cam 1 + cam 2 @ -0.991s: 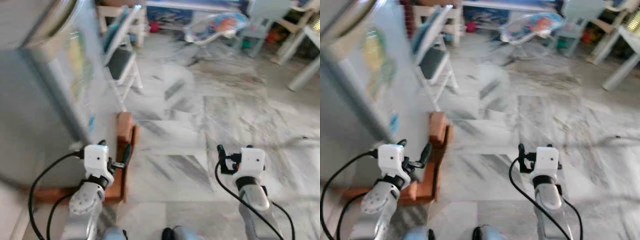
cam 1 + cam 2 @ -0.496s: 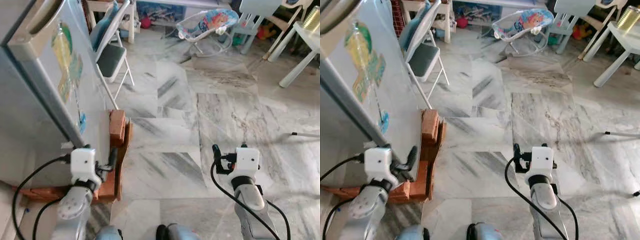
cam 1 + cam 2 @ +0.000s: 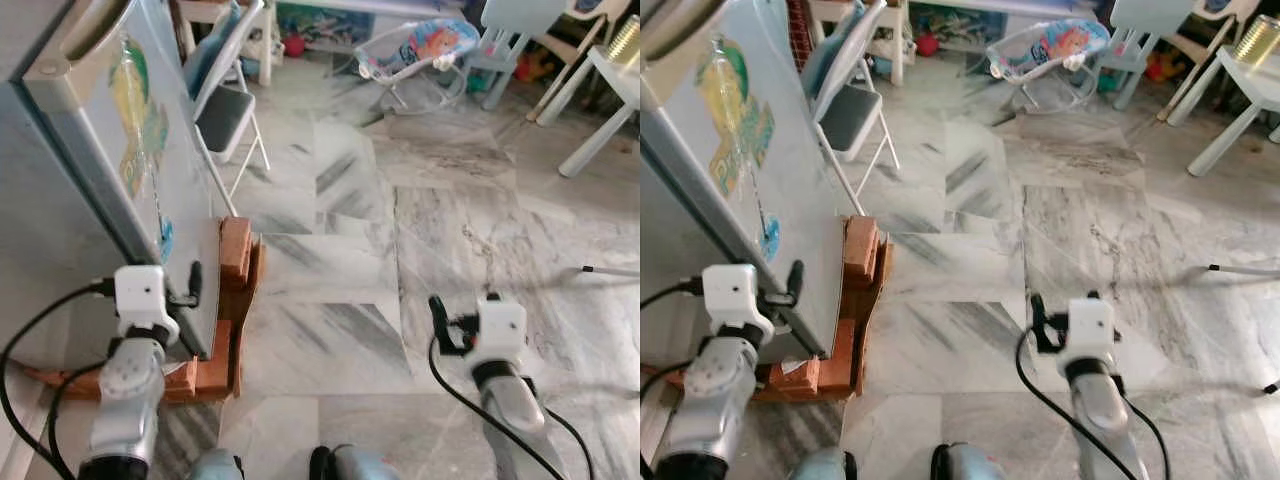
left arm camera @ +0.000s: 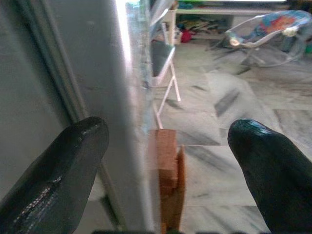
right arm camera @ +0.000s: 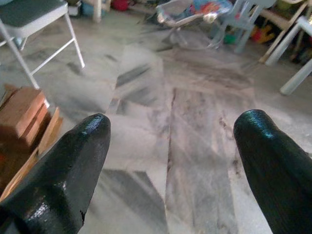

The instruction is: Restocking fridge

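Grey and sticker-covered, the fridge stands at the robot's left on a base of red bricks over the marble floor. The left gripper is raised against the fridge's near corner, its two black fingers spread wide, with the metal edge of the fridge between them in the left wrist view; whether either finger touches the edge cannot be told. The right gripper is held low over bare marble, well apart from the fridge, its fingers also spread wide and holding nothing. Behind the fridge stands a folding chair, farther back a baby bouncer, and at the far right a white table.
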You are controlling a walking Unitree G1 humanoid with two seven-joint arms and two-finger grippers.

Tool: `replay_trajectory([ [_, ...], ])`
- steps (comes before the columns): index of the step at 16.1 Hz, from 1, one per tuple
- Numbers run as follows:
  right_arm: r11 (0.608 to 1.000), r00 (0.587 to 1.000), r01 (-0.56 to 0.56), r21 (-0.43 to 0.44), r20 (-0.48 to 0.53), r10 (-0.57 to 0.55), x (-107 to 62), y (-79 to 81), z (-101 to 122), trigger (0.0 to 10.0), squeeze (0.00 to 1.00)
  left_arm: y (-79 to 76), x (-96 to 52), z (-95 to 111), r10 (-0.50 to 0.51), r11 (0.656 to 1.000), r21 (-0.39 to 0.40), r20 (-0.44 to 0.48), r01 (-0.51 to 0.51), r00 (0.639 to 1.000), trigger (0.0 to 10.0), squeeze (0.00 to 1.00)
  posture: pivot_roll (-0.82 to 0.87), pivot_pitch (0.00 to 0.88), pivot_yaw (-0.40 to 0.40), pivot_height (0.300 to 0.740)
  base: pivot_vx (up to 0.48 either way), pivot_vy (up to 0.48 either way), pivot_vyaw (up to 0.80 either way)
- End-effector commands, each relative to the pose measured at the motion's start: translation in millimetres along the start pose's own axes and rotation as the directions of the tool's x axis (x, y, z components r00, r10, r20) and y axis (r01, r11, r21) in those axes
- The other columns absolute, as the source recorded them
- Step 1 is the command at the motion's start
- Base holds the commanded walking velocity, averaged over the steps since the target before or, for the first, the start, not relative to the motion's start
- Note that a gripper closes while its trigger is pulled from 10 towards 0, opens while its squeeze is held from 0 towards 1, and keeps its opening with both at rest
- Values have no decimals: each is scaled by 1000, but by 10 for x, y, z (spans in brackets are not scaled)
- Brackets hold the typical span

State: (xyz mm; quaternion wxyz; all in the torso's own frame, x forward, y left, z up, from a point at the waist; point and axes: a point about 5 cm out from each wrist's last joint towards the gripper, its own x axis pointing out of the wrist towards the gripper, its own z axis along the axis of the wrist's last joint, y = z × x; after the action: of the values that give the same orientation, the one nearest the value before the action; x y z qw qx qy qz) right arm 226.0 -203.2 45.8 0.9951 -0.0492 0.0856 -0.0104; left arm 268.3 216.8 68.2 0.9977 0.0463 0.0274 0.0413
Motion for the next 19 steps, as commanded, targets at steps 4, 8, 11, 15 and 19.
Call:
replay_trajectory([
  [4,1000,1000,-6,-6,-8,6,-72,-50,-17,10000,0,71,144,57,48,998,45,23,-49,999,10000,0,60,109,-104,740,0,0,0],
  [8,965,965,-257,49,-42,259,-182,156,-48,10000,0,-51,266,154,-3,999,46,59,0,998,10000,0,59,109,-100,740,0,0,0],
  [11,977,973,-215,14,-88,215,-251,-20,-154,10000,0,-5,346,247,58,995,76,75,-64,995,10000,0,57,111,-97,740,0,0,0],
  [15,972,968,-232,23,-89,233,-240,23,-142,10000,0,20,338,180,75,992,99,46,-79,996,10000,0,58,111,-89,740,0,0,0],
  [19,971,967,-239,25,-86,240,-229,30,-141,10000,0,-63,462,326,35,995,91,72,-42,997,10000,0,61,107,-90,740,0,0,0],
])
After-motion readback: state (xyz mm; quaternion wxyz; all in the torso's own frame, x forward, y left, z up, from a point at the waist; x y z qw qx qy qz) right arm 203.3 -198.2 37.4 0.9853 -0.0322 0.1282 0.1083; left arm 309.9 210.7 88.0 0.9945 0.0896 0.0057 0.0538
